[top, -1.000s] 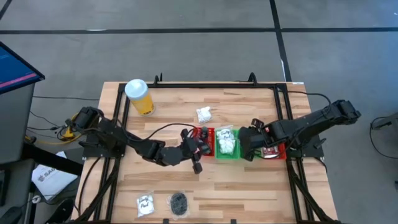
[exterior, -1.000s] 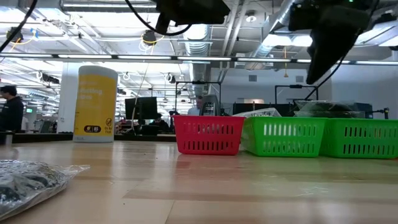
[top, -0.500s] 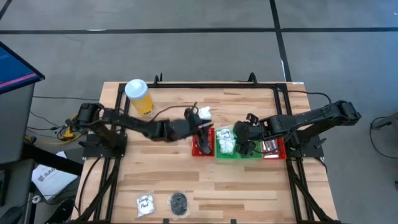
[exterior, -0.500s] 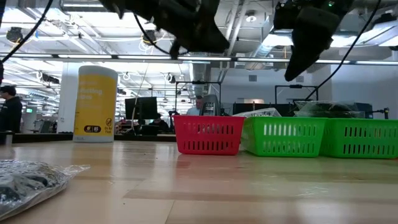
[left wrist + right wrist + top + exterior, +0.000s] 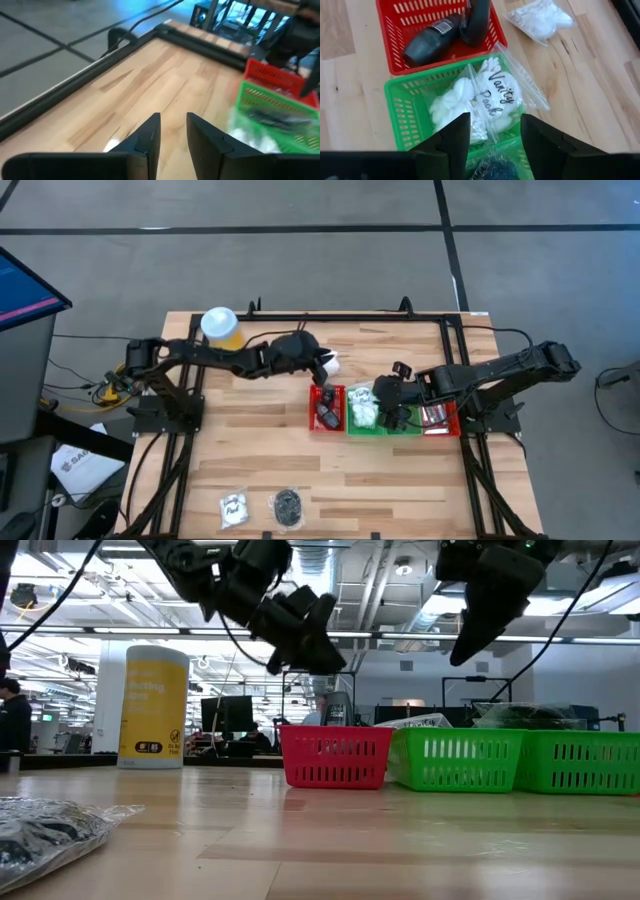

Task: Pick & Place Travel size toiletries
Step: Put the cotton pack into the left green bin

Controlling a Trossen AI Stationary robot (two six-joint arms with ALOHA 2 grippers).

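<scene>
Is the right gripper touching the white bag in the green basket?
Apart. In the low view the right gripper hangs well above the green basket, with open air between it and the white bag.

Bright overhead ceiling lights, faint shadows; left wrist view motion-blurred

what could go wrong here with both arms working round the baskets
The "Vanity Pack" bag overhangs the green basket; the right gripper, open just above, could snag it. The left gripper hovers over the white sachet beside the red basket and might clip its rim.
</scene>
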